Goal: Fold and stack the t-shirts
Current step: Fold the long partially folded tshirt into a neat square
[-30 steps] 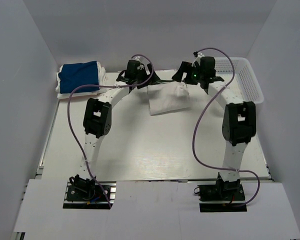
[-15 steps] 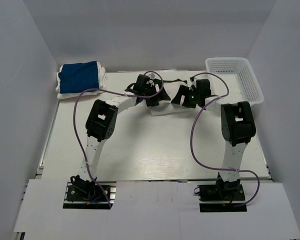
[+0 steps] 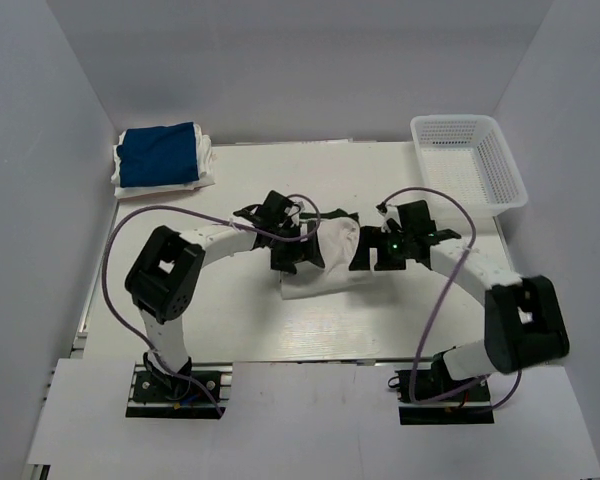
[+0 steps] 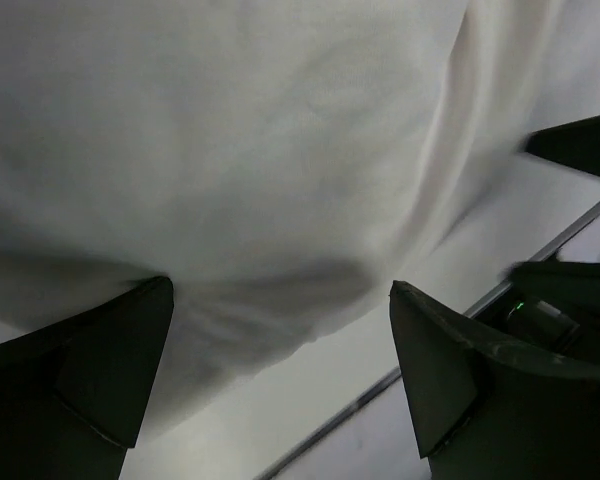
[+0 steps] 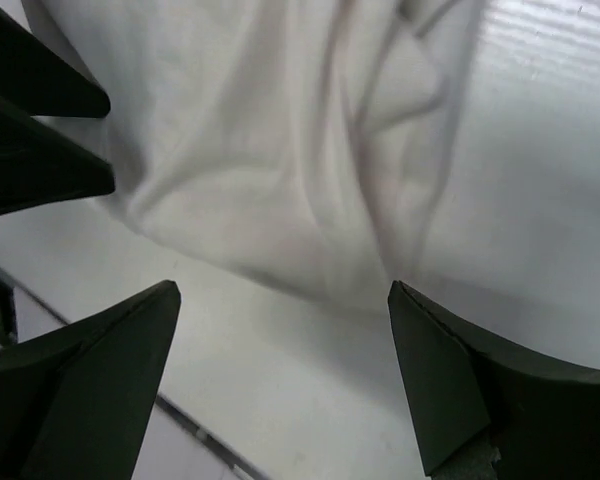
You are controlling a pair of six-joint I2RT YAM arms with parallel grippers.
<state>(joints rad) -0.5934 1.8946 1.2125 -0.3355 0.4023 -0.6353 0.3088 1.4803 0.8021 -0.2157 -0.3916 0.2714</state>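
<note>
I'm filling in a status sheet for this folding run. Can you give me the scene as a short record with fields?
white shirt: rumpled, mid-table, between the two claws
left claw: open, at the shirt's left side, cloth in front of the fingers
right claw: open, at the shirt's right side
blue shirt: folded, far left corner, lying on white cloth
basket: far right corner
table: white

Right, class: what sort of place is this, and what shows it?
Probably a robot test cell: plain white walls box in a white table, a left arm and right arm are bolted at its near edge, and folded t-shirts and a mesh basket sit on it.
</note>
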